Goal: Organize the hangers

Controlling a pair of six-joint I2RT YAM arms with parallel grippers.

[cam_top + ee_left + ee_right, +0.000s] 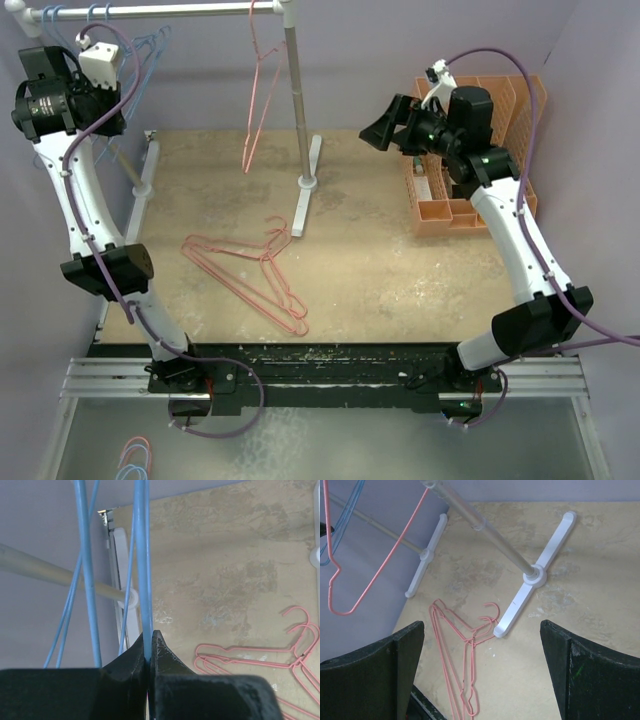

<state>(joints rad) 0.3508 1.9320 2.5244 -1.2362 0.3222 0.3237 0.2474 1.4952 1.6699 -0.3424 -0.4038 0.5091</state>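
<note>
So the left end effector (149, 642) is pinching a blue hanger (142, 555) at the rail (180, 12), 10 o'clock, probably release next; right end effector (481, 630) is spread wide, pink hangers (250, 270) lie on the desk (400, 270) near 8 o'clock.

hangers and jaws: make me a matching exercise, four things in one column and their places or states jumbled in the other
1 blue hangers
2 lone pink hanger
3 pink hanger pile
4 right jaws

a wide open, empty
b lying flat on the table
c hanging at the left end of the rail, one pinched by the left jaws
d hanging near the rail's right end

Pairs: 1-c, 2-d, 3-b, 4-a
</note>
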